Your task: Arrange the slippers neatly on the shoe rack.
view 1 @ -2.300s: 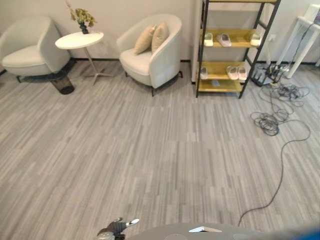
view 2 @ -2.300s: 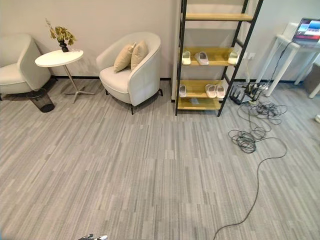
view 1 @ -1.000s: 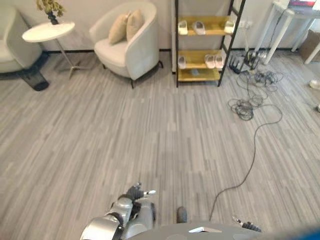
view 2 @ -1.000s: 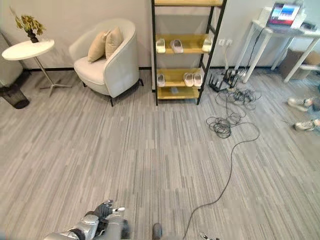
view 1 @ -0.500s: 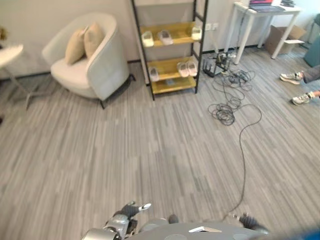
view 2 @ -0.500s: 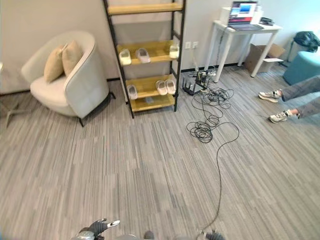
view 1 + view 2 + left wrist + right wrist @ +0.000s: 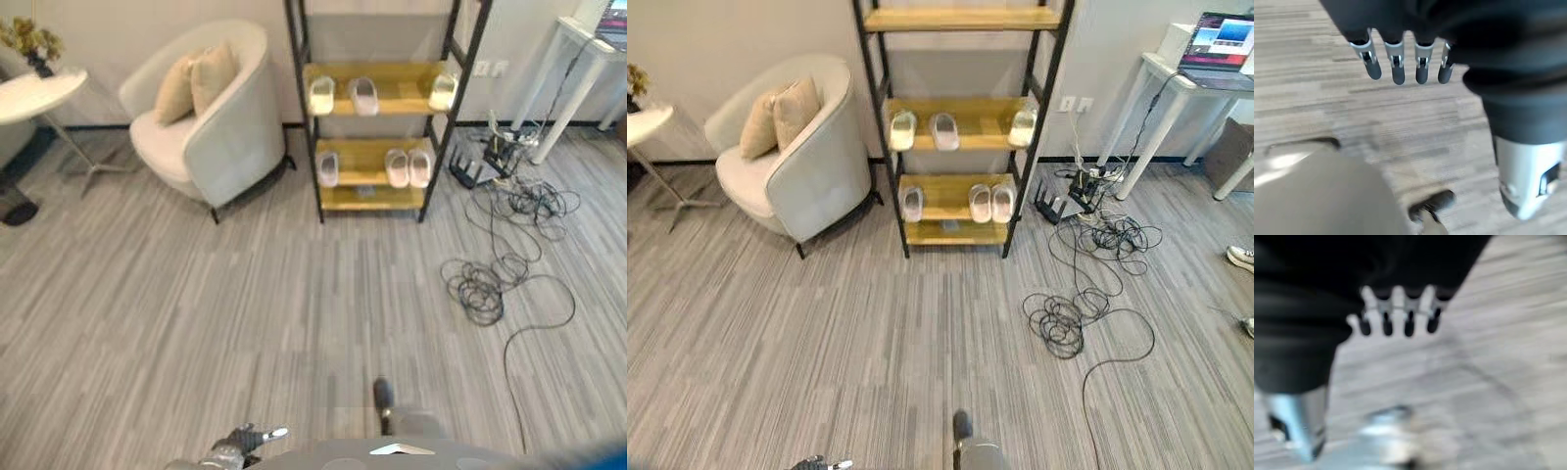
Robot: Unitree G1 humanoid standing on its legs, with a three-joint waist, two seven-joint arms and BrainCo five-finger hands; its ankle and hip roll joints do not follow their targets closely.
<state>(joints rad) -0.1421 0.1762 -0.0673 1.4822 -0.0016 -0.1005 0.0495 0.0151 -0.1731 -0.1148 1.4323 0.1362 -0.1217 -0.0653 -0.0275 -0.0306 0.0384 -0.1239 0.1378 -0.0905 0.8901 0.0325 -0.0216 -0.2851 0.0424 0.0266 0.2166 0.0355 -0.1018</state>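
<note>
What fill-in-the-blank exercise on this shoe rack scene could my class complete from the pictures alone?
1. The shoe rack stands against the wall, with the ____ beside it holding two cushions.
2. The middle shelf carries ____ slippers.
3. A tangle of black ____ lies on the floor near the white desk.
4. The left hand hangs over bare floor with its fingers straight, holding ____.

Missing words: armchair; three; cables; nothing

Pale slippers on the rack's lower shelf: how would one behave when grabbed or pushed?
The slippers look thin and soft, so probably light and bendy in a hand. Lying flat on the smooth wooden shelf, one would likely slide rather than tip or roll. The close pair may shift together if nudged.
</note>
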